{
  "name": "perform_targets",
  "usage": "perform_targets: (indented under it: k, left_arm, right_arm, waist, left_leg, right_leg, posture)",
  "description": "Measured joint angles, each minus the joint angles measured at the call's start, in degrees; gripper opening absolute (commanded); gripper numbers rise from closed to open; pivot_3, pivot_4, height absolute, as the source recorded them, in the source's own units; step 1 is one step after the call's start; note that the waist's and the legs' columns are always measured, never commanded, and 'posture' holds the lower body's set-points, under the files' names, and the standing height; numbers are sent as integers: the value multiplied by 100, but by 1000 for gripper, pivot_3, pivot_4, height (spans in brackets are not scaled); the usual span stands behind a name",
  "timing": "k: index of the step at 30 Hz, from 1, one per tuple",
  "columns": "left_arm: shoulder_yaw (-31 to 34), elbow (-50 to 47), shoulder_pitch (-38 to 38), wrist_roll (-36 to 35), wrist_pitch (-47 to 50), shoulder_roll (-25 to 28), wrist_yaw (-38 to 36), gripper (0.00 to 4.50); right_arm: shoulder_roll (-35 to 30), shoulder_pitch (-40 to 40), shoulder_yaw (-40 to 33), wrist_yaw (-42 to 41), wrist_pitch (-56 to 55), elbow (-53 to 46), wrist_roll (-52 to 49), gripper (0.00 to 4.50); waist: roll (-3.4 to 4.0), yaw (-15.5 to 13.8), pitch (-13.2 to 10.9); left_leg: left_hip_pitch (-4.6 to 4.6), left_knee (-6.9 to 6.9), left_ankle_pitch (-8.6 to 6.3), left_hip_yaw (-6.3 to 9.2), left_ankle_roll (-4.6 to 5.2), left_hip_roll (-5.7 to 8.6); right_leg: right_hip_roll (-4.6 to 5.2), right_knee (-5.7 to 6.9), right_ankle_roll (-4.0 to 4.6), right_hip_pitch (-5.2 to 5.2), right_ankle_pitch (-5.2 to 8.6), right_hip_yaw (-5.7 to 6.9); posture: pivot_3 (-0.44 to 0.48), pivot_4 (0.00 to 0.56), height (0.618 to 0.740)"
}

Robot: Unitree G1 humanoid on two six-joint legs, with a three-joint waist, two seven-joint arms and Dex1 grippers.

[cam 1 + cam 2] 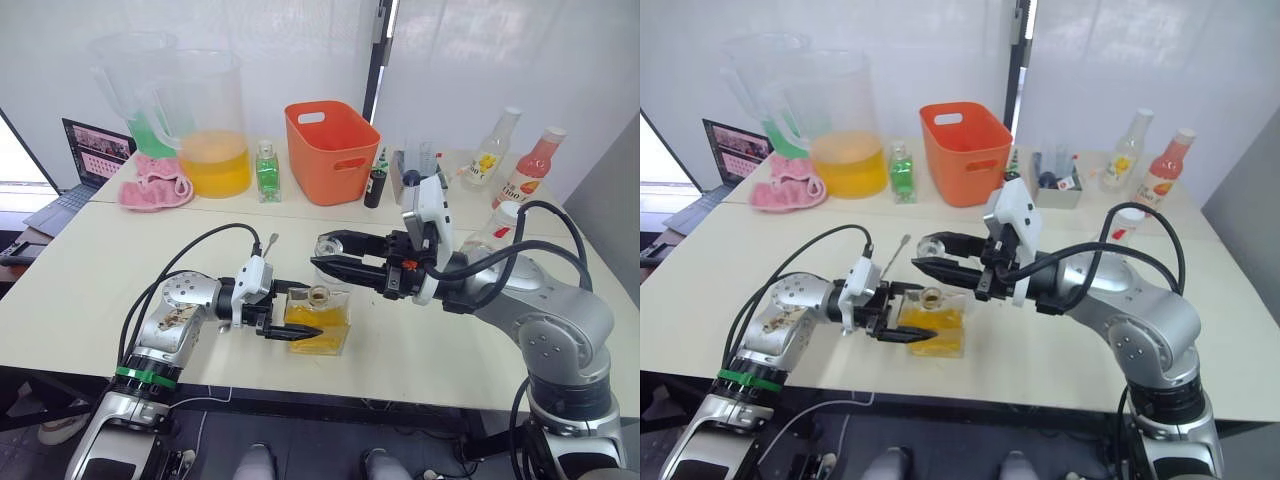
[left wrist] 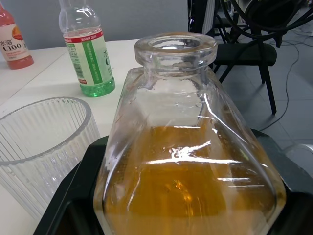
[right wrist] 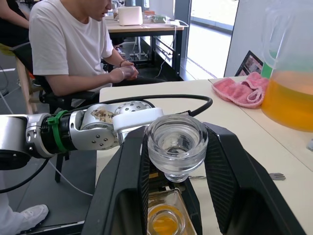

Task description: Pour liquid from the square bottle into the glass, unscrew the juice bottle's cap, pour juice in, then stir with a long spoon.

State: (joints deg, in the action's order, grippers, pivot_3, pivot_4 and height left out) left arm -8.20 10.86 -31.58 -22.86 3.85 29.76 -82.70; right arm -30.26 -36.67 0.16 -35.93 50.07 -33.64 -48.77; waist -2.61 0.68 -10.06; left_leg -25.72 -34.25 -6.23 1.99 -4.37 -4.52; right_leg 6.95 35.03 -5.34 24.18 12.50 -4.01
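At the lower centre of the left eye view the left gripper [image 1: 290, 325] clamps both black fingers on the square bottle [image 1: 320, 318] of amber liquid held uncapped above the table [image 1: 90, 260], while just above it the right gripper [image 1: 325, 258] holds the bottle's glass stopper [image 3: 177, 142] pinched between its fingers.

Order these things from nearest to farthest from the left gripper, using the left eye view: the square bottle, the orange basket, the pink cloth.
1. The square bottle: held between the left gripper's fingers at the table's near edge.
2. The orange basket: far side of the table, about centre.
3. The pink cloth: far side, to the robot's left. It and the basket look nearly equally far, so their order is uncertain.
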Motion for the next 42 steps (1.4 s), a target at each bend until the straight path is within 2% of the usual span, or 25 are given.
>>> perform_targets:
  k: [5,9,12,16,20,23,29,35,42]
  left_arm:
    - [-37,68,-60,0,-18,-49,-12,2828]
    - [-64,166,-130,0,-16,-91,-58,2828]
    - [-65,269,-179,1,-13,-122,-78,2828]
    - [-78,371,-234,27,-32,-217,-121,2828]
    - [-38,499,-273,36,-17,-251,-122,2828]
    - [-25,509,-280,51,-2,-279,-112,2828]
    - [17,381,-204,54,31,-236,-68,2828]
    - [60,204,-86,36,174,-214,59,2828]
    - [100,114,-29,22,257,-168,125,2828]
  right_arm:
    - [-457,443,-567,-9,101,-112,-466,1080]
    - [-1296,1608,-1698,-90,306,-192,-863,1080]
    - [-1583,2486,-2385,-241,259,-161,-821,1080]
    - [-1561,3837,-3250,-495,-270,463,-218,1080]
    - [-1292,4362,-3506,-590,-1250,1598,655,1080]
    - [-946,4295,-3528,-369,-2154,2669,1336,1080]
    - [-674,3359,-3489,524,-3346,4339,2215,1079]
    - [-443,2668,-3249,916,-4017,5299,2597,1079]
    - [-245,2456,-3171,1057,-4261,5836,2668,1079]
  waist:
    - [0,-44,0]
    - [0,-96,0]
    - [9,-107,5]
    - [9,-138,6]
    - [20,-119,11]
    - [21,-120,11]
    - [37,-71,13]
    - [37,-63,13]
    - [37,-18,13]
  left_leg:
    - [-2,0,0,0,0,0]
    - [-3,1,0,0,0,0]
    - [3,1,0,0,0,0]
    - [1,-5,0,0,0,3]
    - [10,-6,0,-1,0,3]
    - [8,-10,0,-1,-1,6]
    - [7,-11,0,-1,0,7]
    - [7,-7,1,0,1,8]
    - [9,-5,1,0,1,8]
  right_leg:
    - [0,-5,0,-4,0,0]
    - [0,-7,1,-3,1,-1]
    - [0,-6,0,-5,2,-1]
    - [1,-15,-2,-14,2,-3]
    - [1,-12,-3,-16,2,-4]
    - [1,-14,-3,-17,2,-6]
    - [1,-10,-5,-16,1,-6]
    - [1,-11,-6,-19,1,-6]
    - [1,-10,-7,-20,2,-6]
  posture:
    - [0,150,740]
    - [0,150,740]
    - [0,150,740]
    - [0,150,740]
    - [0,150,740]
    - [0,150,740]
    - [0,150,740]
    - [0,150,740]
    - [0,150,740]
